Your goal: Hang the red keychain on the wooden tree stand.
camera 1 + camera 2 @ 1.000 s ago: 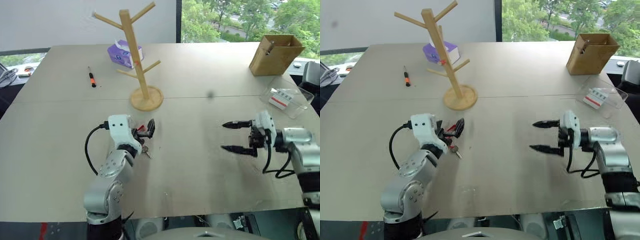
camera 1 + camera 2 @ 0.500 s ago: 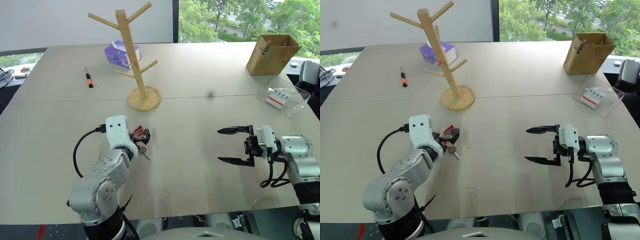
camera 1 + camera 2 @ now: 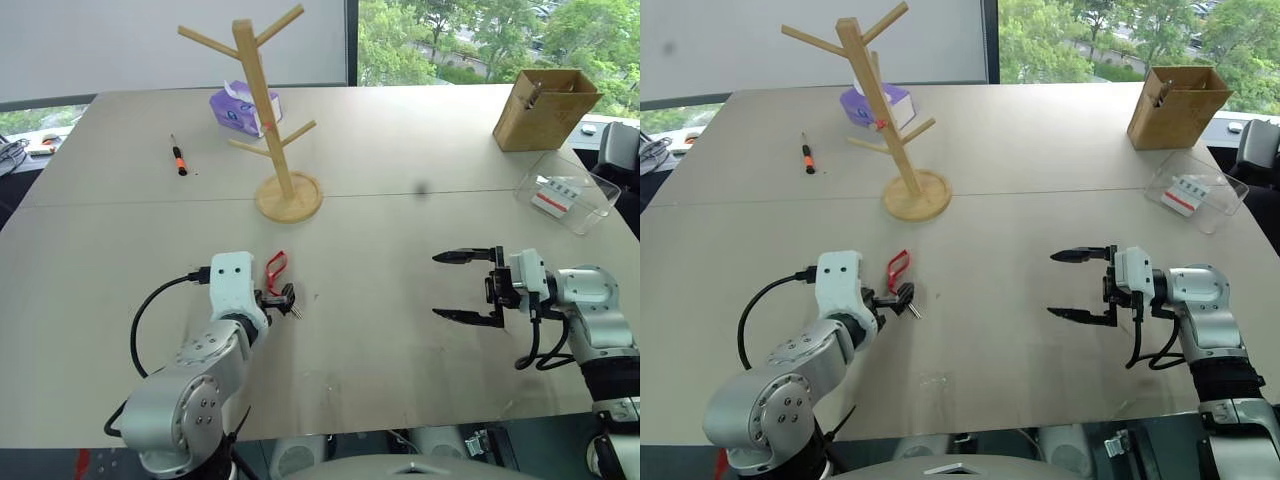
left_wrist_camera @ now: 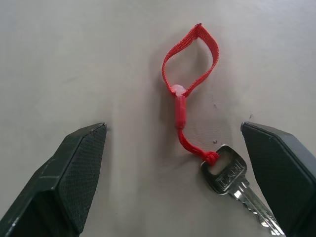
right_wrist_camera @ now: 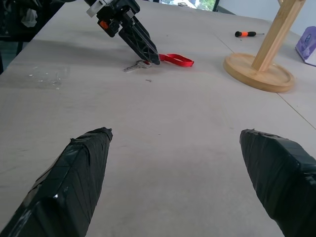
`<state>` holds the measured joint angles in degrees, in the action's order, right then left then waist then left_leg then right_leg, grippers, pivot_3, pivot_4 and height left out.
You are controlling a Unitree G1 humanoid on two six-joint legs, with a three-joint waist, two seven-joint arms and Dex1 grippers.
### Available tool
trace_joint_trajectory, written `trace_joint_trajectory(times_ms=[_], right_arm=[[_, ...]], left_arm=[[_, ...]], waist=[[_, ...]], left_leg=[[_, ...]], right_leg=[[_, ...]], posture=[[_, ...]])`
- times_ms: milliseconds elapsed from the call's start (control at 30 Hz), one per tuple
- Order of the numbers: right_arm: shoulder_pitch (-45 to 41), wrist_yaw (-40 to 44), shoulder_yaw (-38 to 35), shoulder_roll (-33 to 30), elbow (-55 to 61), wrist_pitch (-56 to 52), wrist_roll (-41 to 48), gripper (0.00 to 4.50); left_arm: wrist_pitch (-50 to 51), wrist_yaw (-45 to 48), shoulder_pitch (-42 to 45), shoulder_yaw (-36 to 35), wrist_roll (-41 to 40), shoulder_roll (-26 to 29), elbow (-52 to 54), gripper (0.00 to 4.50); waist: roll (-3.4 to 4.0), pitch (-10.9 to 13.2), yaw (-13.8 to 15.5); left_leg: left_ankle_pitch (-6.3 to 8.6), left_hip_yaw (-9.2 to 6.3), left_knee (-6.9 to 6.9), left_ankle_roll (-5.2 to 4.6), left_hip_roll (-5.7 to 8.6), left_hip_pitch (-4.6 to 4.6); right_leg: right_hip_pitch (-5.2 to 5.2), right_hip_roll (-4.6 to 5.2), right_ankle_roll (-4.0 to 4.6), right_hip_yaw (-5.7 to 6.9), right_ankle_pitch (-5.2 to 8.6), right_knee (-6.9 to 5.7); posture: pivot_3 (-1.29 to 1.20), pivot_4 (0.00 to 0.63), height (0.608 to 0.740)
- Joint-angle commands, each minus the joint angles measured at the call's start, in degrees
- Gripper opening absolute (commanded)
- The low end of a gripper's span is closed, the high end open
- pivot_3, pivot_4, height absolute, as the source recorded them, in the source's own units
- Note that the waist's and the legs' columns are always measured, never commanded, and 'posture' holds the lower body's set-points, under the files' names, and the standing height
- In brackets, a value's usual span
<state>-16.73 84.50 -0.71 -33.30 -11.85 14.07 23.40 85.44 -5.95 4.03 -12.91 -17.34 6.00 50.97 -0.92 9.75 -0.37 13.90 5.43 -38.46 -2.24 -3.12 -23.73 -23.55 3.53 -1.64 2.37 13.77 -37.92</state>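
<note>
The red keychain (image 4: 190, 64) lies flat on the table, its red strap loop (image 3: 276, 265) pointing towards the wooden tree stand and its silver key (image 4: 232, 180) nearest me. My left gripper (image 3: 280, 296) is open and tilted down over the key end, with a finger on either side of the strap. The key's tip runs close to one finger (image 4: 281, 173). The wooden tree stand (image 3: 265, 110) stands upright on its round base (image 3: 290, 197), further back on the table. My right gripper (image 3: 437, 285) hovers open and empty to the right, pointing left.
An orange-and-black screwdriver (image 3: 181, 158) lies at the back left. A purple tissue box (image 3: 238, 108) sits behind the stand. A cardboard box (image 3: 545, 108) and a clear plastic container (image 3: 567, 195) stand at the back right.
My left gripper has drawn back towards me and tipped downward, uncovering the red strap, which has stayed where it lay. The right gripper has kept its place, rolling slightly.
</note>
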Motion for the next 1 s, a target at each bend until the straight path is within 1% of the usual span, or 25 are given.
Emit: trace_joint_trajectory(times_ms=[33,167,300,600,633,667,700,733,767,800,867,900,933,967,1000], right_arm=[[-1.0,-0.1,-0.3,0.1,0.7,0.9,0.9,4.45],[-1.1,-0.5,-0.3,0.2,0.8,0.6,0.9,4.45],[-1.5,-0.4,-0.6,-0.1,0.4,0.5,0.9,4.45],[-1.9,-0.9,-0.7,-0.4,0.5,0.1,0.9,4.45],[-1.9,-0.9,-0.7,-0.5,0.5,0.1,0.9,4.5],[-1.9,-1.0,-0.7,-0.5,0.5,0.1,0.9,4.5],[-2.0,-1.0,-0.7,-0.5,0.5,0.0,0.9,4.5],[-2.0,-1.1,-0.6,-0.6,0.6,-0.1,0.9,4.5],[-2.1,-1.1,-0.6,-0.7,0.7,0.0,0.8,4.5],[-2.1,-1.1,-0.6,-0.7,0.7,0.1,0.8,4.5],[-2.1,-1.2,-0.5,-0.8,1.2,0.0,0.8,4.5],[-2.2,-1.4,-0.5,-0.8,1.5,-0.2,0.9,4.5],[-2.2,-1.6,-0.5,-0.8,1.9,-0.5,1.0,4.5],[-2.4,-1.6,-0.4,-0.8,1.9,-0.6,1.0,4.5],[-2.5,-1.7,-0.4,-0.7,1.9,-0.6,1.0,4.5]], left_arm=[[-2.6,0.9,1.2,0.0,1.7,1.7,-1.5,4.5],[-4.0,1.8,2.0,0.2,2.4,2.8,-3.6,4.5],[-3.9,2.2,1.3,2.2,3.1,3.2,-3.9,4.5],[-3.6,3.2,0.7,3.4,3.6,1.2,-3.6,4.5],[-3.5,3.3,0.6,3.3,3.5,1.0,-3.5,3.98],[-3.4,3.3,0.6,3.3,3.5,0.9,-3.4,3.62],[-3.2,3.4,0.5,3.4,3.5,0.9,-3.2,3.62],[-2.9,3.6,0.4,3.7,3.5,1.0,-3.0,3.49],[-2.6,3.7,0.3,4.0,3.6,1.3,-2.7,2.83],[-2.4,3.8,0.3,4.3,3.6,1.4,-2.5,2.56],[-2.2,4.0,0.4,4.5,3.8,1.5,-2.3,1.68],[-2.2,4.1,0.5,4.8,3.8,1.7,-2.2,1.13],[-2.2,4.3,0.6,5.1,3.9,2.0,-2.1,0.74],[-2.1,4.4,0.9,5.4,4.0,2.0,-2.1,0.23],[-2.0,4.4,1.1,5.5,4.0,2.0,-2.1,0.11]], waist=[[0.0,0.0,0.0],[0.0,0.0,0.0],[0.0,0.0,0.1],[0.01,0.0,0.3],[0.01,0.0,0.3],[0.01,0.0,0.4],[0.01,0.0,0.4],[0.01,0.0,0.5],[0.01,0.0,0.6],[0.01,0.0,0.6],[0.01,0.0,0.8],[0.01,0.0,0.9],[0.01,0.0,1.1],[0.01,0.0,1.1],[0.01,0.0,1.2]], left_leg=[[0.0,0.0,0.0,0.0,0.0,-0.01],[0.01,0.01,0.0,-0.01,0.0,-0.01],[0.0,0.02,0.0,-0.01,0.0,-0.01],[0.01,0.03,0.0,-0.01,0.01,-0.01],[0.01,0.03,0.0,-0.01,0.02,-0.01],[0.01,0.03,0.0,-0.01,0.02,-0.01],[0.01,0.03,0.0,-0.02,0.02,-0.01],[0.01,0.03,0.0,-0.02,0.02,-0.01],[0.01,0.04,0.0,-0.03,0.03,0.0],[0.01,0.04,0.0,-0.03,0.03,-0.01],[0.01,0.04,0.0,-0.03,0.03,0.0],[0.01,0.04,0.0,-0.03,0.03,0.0],[0.01,0.04,-0.01,-0.03,0.03,0.0],[0.02,0.04,-0.01,-0.03,0.03,0.0],[0.02,0.04,-0.01,-0.04,0.03,0.0]], right_leg=[[0.0,0.0,0.0,0.0,0.0,0.0],[0.0,0.01,0.0,0.0,0.0,0.01],[0.0,0.03,0.0,-0.01,0.0,0.01],[0.0,0.06,0.0,-0.02,-0.01,0.0],[0.0,0.07,0.0,-0.02,-0.01,0.0],[0.0,0.07,0.0,-0.02,-0.01,0.0],[0.0,0.07,0.0,-0.02,-0.01,0.0],[0.0,0.07,0.0,-0.02,-0.01,0.0],[0.0,0.07,0.0,-0.02,-0.01,0.0],[0.01,0.08,0.0,-0.02,-0.01,0.0],[0.0,0.08,0.0,-0.02,-0.01,0.0],[0.0,0.08,0.0,-0.02,-0.01,0.0],[0.0,0.08,0.0,-0.02,-0.01,0.0],[0.0,0.08,0.0,-0.02,-0.01,0.0],[0.0,0.08,0.0,-0.01,-0.01,0.0]], posture=[[0.0,0.15,0.74],[0.0,0.15,0.74],[0.0,0.15,0.74],[0.0,0.15,0.74],[0.0,0.15,0.74],[0.0,0.15,0.74],[0.0,0.15,0.74],[0.0,0.15,0.74],[0.0,0.15,0.74],[0.0,0.15,0.74],[0.0,0.15,0.74],[0.0,0.15,0.74],[0.0,0.15,0.74],[0.0,0.15,0.74],[0.0,0.15,0.74]])
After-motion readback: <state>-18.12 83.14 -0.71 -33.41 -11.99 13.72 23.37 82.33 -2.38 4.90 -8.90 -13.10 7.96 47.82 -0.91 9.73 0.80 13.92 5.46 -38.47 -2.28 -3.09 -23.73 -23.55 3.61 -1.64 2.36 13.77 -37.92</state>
